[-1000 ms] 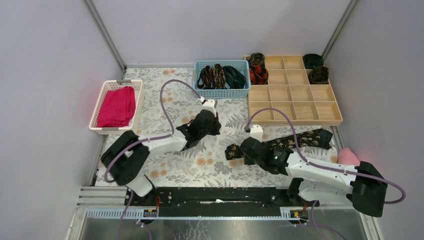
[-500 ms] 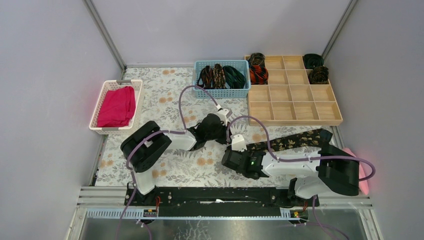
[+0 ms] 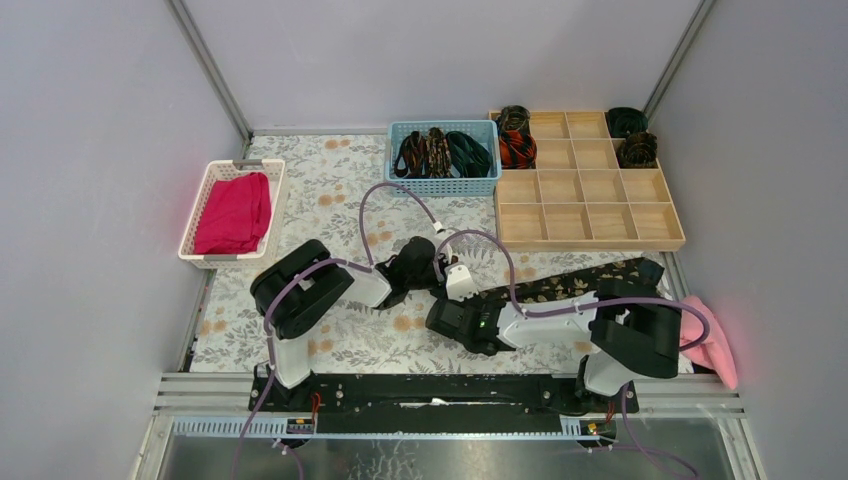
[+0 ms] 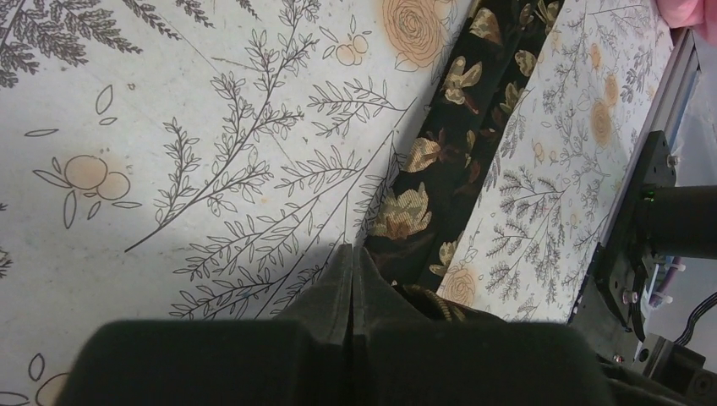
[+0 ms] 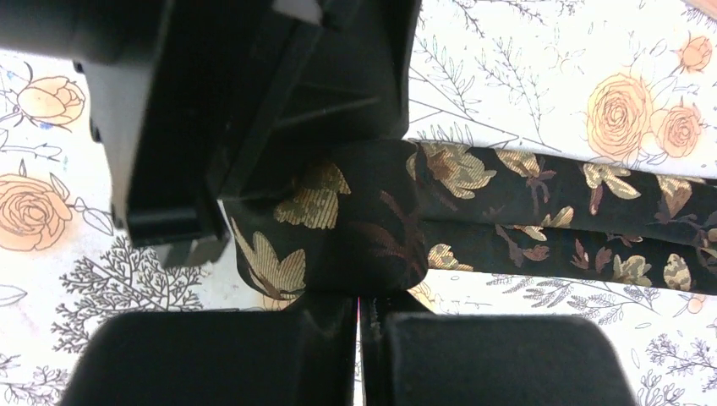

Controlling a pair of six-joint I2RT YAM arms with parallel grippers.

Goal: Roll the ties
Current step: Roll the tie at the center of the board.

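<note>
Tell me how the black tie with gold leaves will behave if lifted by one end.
Likely floppy: the tie lies flat and curls softly at its end. Probably light, being thin fabric. The loose curl may unroll, since nothing binds it.

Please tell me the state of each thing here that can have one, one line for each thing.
Black fabric necktie with gold flecks: lying flat, near end folded into a loop.
Right gripper: shut on that loop.
Left gripper: shut, tips beside the necktie.
Four coiled ties in the wooden compartment tray: rolled.
Ties in the blue plastic basket: not rolled.
</note>
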